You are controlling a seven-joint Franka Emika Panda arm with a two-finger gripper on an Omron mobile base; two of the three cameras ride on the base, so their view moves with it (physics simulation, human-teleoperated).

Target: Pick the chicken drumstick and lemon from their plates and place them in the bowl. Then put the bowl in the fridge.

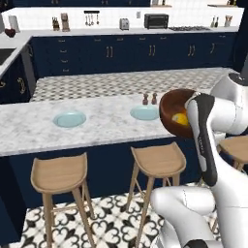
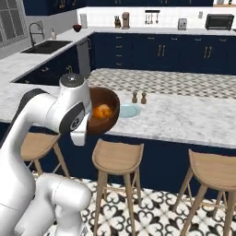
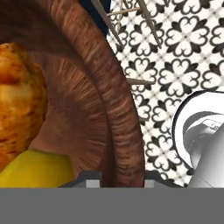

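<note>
The reddish-brown wooden bowl (image 1: 169,104) hangs in the air off the front edge of the island counter, tilted so its inside faces the base. My gripper (image 3: 120,178) is shut on the bowl's thick rim (image 3: 118,100), one finger on each side of the wall. Inside lie the orange-brown chicken drumstick (image 3: 19,109) and, below it, the yellow lemon (image 3: 35,168); the lemon (image 1: 180,118) and drumstick (image 2: 102,111) also show from the base. Two pale blue-green plates (image 1: 69,118) (image 1: 144,112) sit bare on the marble counter. The fridge is out of view.
Salt and pepper shakers (image 1: 149,99) stand just behind the nearer plate (image 2: 129,110). Wooden stools (image 1: 60,172) (image 1: 159,159) (image 2: 216,170) line the island's front over a patterned tile floor. Navy cabinets and a back counter with appliances run along the far wall.
</note>
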